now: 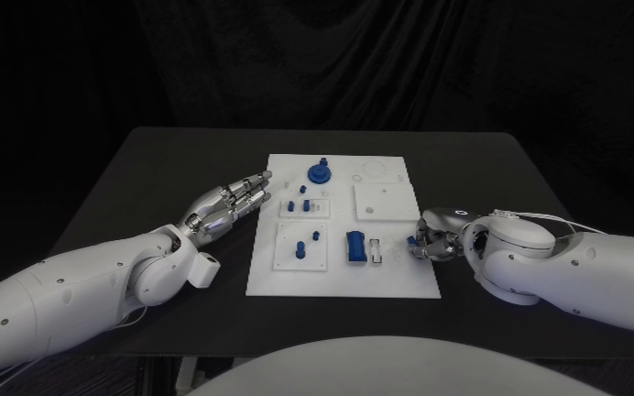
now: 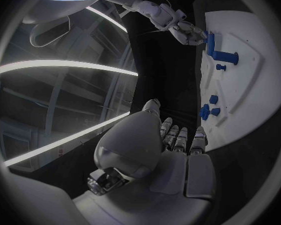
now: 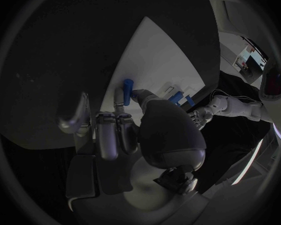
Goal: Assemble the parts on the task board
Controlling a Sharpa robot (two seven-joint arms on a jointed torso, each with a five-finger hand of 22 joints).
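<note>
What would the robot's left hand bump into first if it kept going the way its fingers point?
Probably the small blue peg on the white task board, just ahead of the left hand; height above the board is unclear.

Dark room with a black table

A black curtain [image 1: 317, 38] in folds is hung behind the black table [image 1: 146, 176]. Long white strips of light [image 2: 59, 65] are seen overhead, and a small bright screen [image 3: 252, 56] is seen far off.
</note>
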